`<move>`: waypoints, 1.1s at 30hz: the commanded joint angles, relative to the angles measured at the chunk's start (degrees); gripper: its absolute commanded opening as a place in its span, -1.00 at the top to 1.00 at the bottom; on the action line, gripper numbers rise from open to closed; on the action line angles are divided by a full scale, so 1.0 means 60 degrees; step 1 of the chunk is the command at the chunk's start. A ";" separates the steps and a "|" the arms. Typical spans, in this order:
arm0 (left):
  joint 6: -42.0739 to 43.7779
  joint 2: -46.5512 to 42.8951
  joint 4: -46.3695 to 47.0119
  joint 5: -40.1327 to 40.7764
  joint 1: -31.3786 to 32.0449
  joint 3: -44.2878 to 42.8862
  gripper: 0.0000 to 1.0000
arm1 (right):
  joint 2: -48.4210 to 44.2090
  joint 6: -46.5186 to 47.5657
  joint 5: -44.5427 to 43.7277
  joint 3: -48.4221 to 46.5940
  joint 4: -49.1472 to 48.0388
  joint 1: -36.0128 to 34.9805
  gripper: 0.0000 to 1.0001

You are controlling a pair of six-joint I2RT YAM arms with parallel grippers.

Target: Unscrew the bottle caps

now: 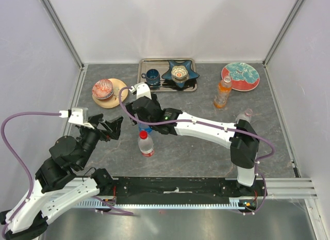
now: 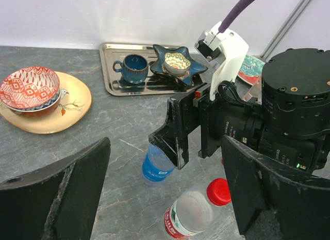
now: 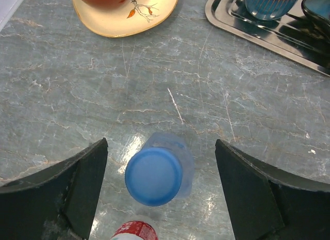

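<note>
- The top external camera is looking down from high above the near edge, taking in the whole bench (image 1: 196, 152).
- The left wrist camera is facing low across the bench, with the tray (image 2: 108, 51) at upper centre.
- The right wrist camera is looking straight down, close over the blue-capped bottle (image 3: 154, 175), which the left wrist view is also showing.

- Blue cap (image 3: 153, 176) on a blue-tinted bottle (image 2: 156, 168).
- Red cap (image 2: 218, 191) on a clear bottle (image 2: 191, 211) with a red-and-white label.
- Bowl (image 2: 29, 88) with red-and-white diamonds, on a yellow plate (image 2: 72, 103).
- Dark blue cup (image 2: 133, 68).
</note>
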State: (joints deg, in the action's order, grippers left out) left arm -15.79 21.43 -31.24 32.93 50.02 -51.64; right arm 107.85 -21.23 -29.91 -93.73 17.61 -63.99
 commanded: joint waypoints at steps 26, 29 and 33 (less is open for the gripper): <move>0.0725 0.0573 0.1763 0.0825 0.0013 -0.0386 -0.88 | -0.2678 0.0886 -0.2250 -0.0387 -0.0225 0.0366 0.13; 0.1485 0.1085 0.2860 0.1016 0.0013 -0.0840 -0.89 | -0.3630 0.1297 -0.2281 -0.0944 0.0270 0.0367 0.17; 0.2425 0.2153 0.4428 0.1278 0.0013 -0.1646 -0.91 | -0.4278 0.0948 -0.2003 -0.2040 0.2305 0.0367 0.62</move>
State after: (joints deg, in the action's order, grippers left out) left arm -9.52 29.41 -19.09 36.67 50.02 -55.57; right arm 88.55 -15.99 -40.71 -98.52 21.89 -61.65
